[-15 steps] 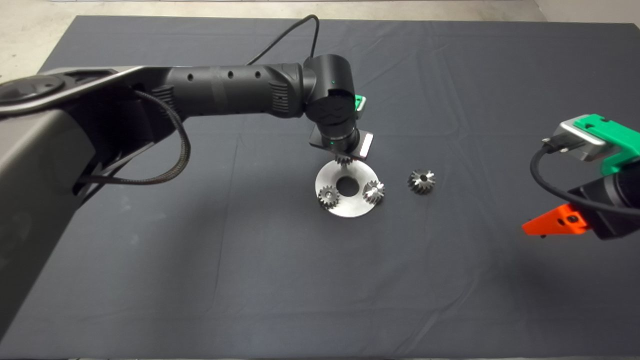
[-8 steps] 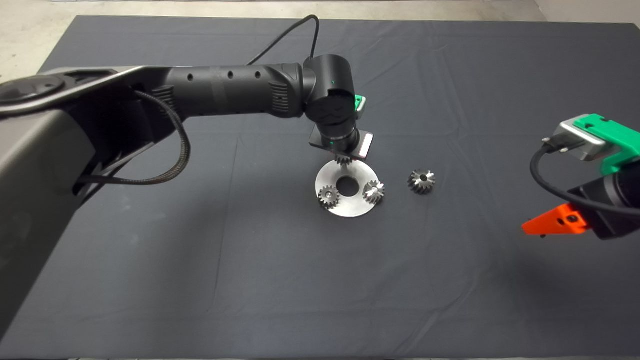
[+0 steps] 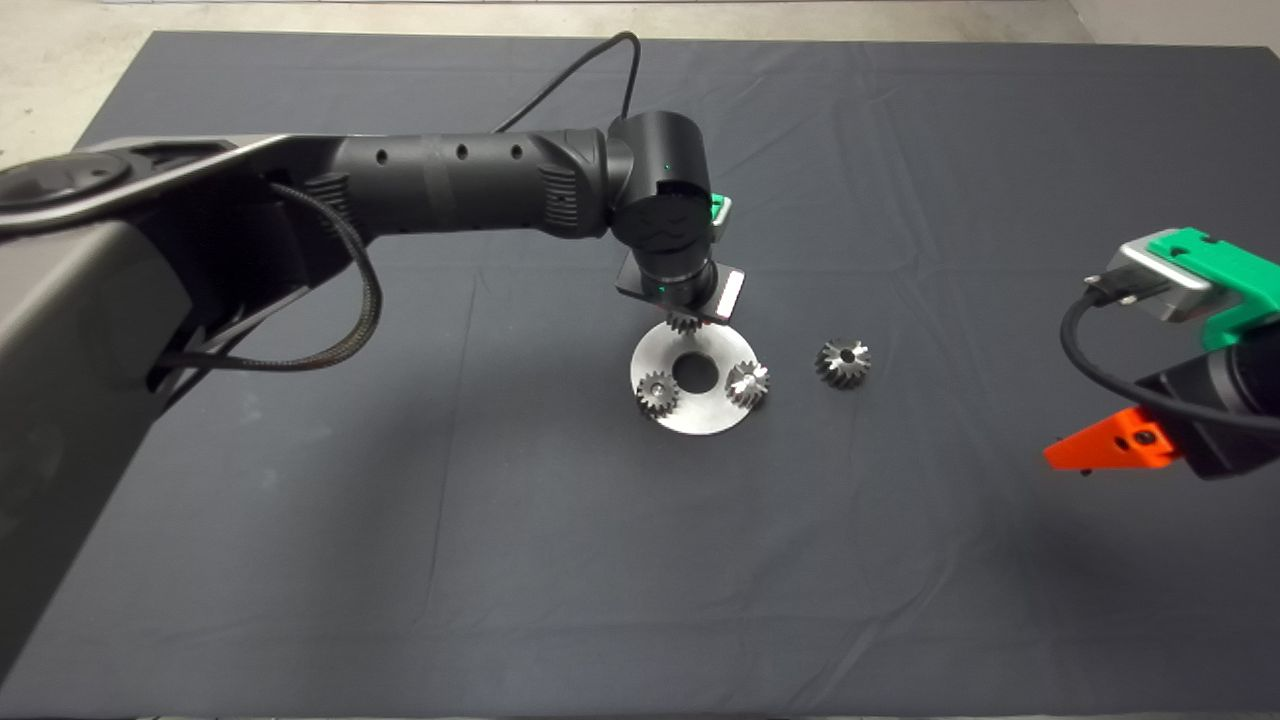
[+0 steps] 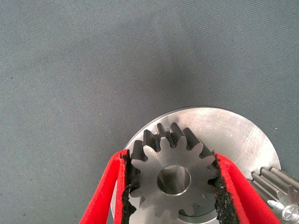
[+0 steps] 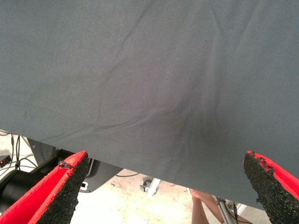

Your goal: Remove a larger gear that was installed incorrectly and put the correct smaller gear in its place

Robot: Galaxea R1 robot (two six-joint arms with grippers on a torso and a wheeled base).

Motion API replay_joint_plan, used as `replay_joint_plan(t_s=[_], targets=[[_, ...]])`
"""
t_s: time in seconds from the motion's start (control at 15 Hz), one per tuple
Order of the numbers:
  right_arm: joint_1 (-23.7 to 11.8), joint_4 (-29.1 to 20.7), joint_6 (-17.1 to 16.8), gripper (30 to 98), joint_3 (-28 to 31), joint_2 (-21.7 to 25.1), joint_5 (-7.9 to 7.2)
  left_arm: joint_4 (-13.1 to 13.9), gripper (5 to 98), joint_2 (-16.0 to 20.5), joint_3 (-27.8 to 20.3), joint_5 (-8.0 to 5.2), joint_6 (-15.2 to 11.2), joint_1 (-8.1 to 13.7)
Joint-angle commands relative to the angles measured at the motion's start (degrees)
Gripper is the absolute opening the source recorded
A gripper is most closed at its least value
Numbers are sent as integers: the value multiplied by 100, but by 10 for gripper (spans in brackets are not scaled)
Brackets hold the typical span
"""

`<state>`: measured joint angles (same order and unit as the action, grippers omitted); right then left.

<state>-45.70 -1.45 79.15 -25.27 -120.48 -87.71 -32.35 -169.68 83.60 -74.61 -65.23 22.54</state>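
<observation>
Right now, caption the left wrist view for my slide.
Left claw grips a small gear over the steel disc.

Steel disc (image 3: 697,412): flat on the worktop (image 3: 400,560) (dark mat), round centre hole.
Floor (image 3: 60,60): pale.

Matt steel gear (image 4: 174,179); seemingly brushed-metal disc (image 4: 233,135).

lab/workshop | dark mat (image 3: 400,520) | concrete floor (image 3: 60,60) | floor cables (image 5: 14,149)
</observation>
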Motion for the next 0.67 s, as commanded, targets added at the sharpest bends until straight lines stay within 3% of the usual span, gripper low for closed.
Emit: replay_joint_plan(t_s=[0.0,0.13,0.6], targets=[[-115,-189,30,878,24,11,-211,-52,348,-18,-19,90,-16,102],[-115,-189,30,878,24,19,-211,-61,348,-18,-3,245,-16,102],[-115,-175,12,878,24,15,-211,-61,347,-18,14,257,-86,102]])
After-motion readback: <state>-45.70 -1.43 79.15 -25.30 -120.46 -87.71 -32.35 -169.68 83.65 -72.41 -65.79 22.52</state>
